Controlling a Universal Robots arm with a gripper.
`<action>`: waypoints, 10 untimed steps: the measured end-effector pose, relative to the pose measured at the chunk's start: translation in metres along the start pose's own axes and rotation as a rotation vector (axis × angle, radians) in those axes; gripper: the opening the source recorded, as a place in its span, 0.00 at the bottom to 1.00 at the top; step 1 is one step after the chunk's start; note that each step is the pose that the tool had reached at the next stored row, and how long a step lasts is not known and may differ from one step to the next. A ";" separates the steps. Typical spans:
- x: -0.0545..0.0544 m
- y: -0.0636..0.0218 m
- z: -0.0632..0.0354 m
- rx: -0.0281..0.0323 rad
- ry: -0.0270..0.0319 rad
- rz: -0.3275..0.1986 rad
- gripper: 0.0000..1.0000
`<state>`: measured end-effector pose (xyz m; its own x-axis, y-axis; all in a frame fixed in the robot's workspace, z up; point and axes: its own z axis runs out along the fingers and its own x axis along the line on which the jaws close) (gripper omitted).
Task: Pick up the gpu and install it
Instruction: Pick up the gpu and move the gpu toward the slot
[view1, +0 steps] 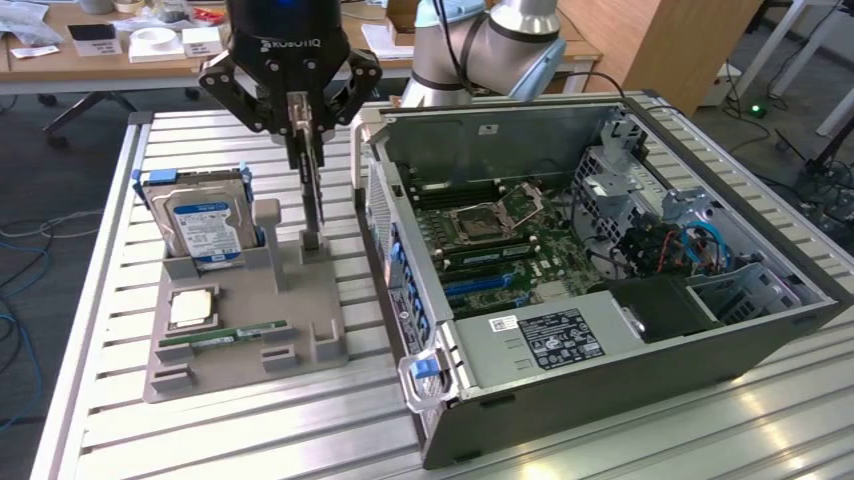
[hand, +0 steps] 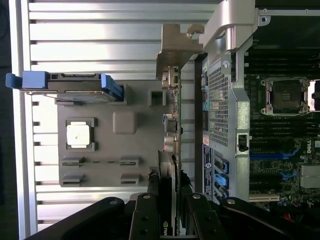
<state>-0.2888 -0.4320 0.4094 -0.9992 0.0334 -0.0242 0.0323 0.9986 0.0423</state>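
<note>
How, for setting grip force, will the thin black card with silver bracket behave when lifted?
Likely stiff: the thin black card hangs straight on edge in the gripper. Probably tippy, with the silver bracket weighting one end.

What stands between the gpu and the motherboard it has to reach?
The pincer grips the gpu upright above the gray holder; the perforated case wall rises between it and the motherboard.
</note>
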 end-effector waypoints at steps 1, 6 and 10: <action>-0.002 0.0001 0.0001 -0.0001 -0.0001 0.000 0.26; -0.011 0.0003 0.0002 -0.0001 -0.0001 0.000 0.26; -0.019 0.0006 0.0002 0.0000 0.0000 0.000 0.26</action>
<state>-0.2700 -0.4320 0.4097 -0.9991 0.0334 -0.0242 0.0324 0.9986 0.0423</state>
